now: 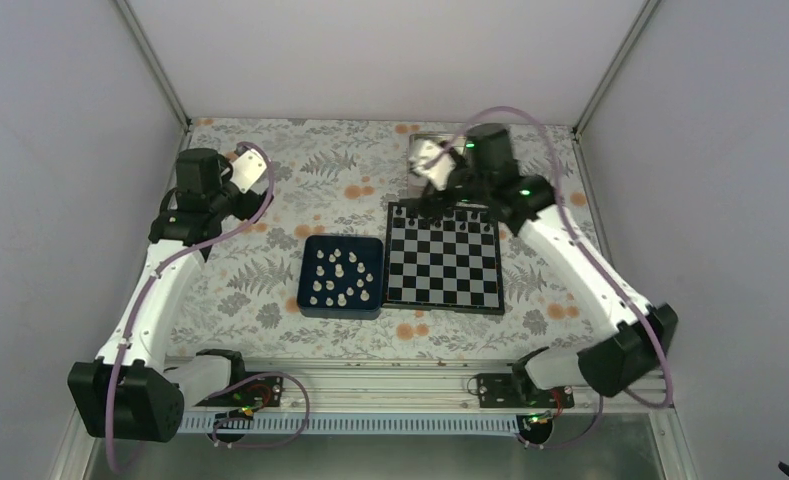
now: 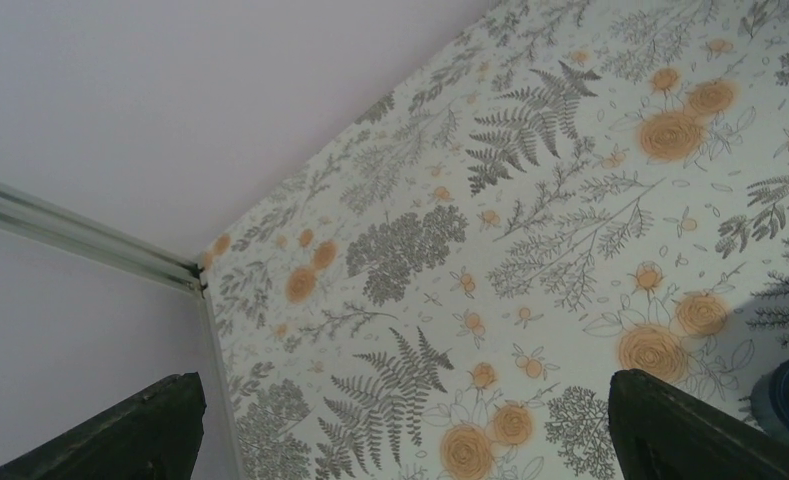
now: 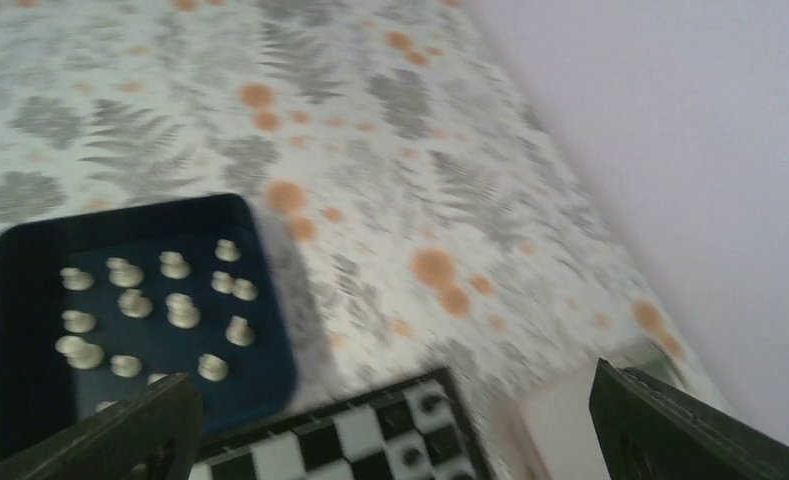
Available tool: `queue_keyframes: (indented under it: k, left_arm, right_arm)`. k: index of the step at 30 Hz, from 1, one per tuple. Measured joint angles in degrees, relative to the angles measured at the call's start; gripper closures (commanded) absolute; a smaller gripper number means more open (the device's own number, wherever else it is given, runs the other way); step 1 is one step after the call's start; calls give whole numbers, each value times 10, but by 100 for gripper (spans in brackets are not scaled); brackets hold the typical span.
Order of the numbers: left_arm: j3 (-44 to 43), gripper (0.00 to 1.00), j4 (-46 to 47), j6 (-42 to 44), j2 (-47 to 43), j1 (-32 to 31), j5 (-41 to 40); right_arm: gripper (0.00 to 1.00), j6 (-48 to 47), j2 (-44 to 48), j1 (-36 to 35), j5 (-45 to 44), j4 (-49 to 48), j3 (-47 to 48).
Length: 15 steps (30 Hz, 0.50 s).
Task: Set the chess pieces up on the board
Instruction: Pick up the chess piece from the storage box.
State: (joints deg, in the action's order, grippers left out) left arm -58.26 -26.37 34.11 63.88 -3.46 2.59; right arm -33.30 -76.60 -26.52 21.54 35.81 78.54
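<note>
Parks spread, empty left claw (image 2: 410, 435) over floral worktop (image 2: 530, 200). Poises spread right claw (image 3: 400, 430) above chequered black-and-white board (image 1: 443, 262), probably to fetch tiny cream chess pieces (image 3: 182, 312) from dark blue tray (image 3: 30, 330).

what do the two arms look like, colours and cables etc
Both arms have white link shells and black joint housings: left arm, right arm. A mauve cable loops along each. Small green lights glow on the right arm's joints. The end effector fingers are dark, almost black wedges.
</note>
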Motion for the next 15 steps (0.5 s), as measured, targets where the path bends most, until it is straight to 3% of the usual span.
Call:
queue_keyframes:
  k: [8, 11, 15]
  left_arm:
    - [-15, 0, 5, 0, 0, 0, -6]
    - [-14, 0, 10, 0, -1, 0, -13]
    - [-2, 0, 19, 0, -11, 0, -26]
  right_arm:
    - [4, -20, -168, -167, -52, 12, 51]
    - [22, -24, -231, -193, -60, 20, 65]
    - [36, -28, -308, -209, -57, 45, 118]
